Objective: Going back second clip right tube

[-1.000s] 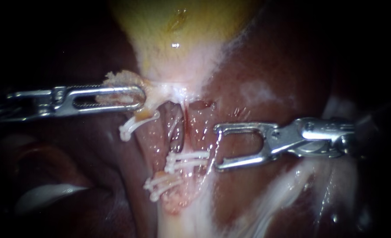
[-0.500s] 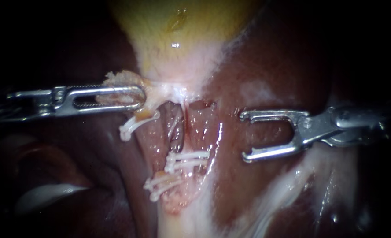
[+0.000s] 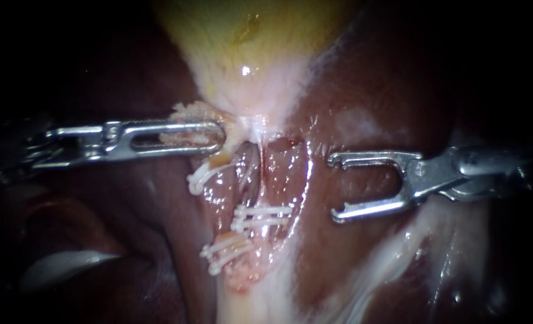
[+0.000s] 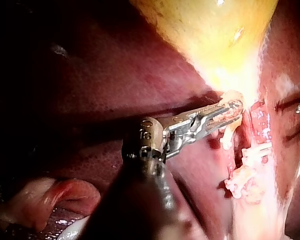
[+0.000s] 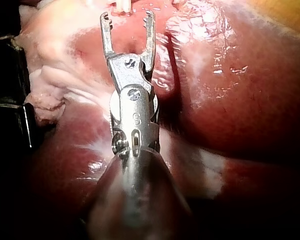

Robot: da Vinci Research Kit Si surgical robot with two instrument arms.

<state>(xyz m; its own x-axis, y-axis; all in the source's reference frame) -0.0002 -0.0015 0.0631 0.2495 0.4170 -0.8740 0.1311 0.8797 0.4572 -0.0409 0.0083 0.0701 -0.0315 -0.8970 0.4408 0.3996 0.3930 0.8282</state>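
The dark red liver [image 3: 398,78] fills most of the field, with the yellow gallbladder [image 3: 248,36] lying over its upper middle and narrowing downward to a pale neck. The left instrument [image 3: 220,137] comes in level from the left, its jaws clenched on the pale tissue [image 3: 185,114] at that neck. The right instrument [image 3: 334,187] lies over the liver to the right, well apart from the tubes. Its jaws are spread wide with nothing between them, and their tips point toward the tubes. Below the neck, the right tube [image 3: 281,174] runs downward, glistening. Two white clips lie side by side across it, near its lower part. 3 further white clips sit to the left: the upper clip [image 3: 203,177] just under the left instrument's jaws, and the lower two [image 3: 227,251] below and left of the first pair.
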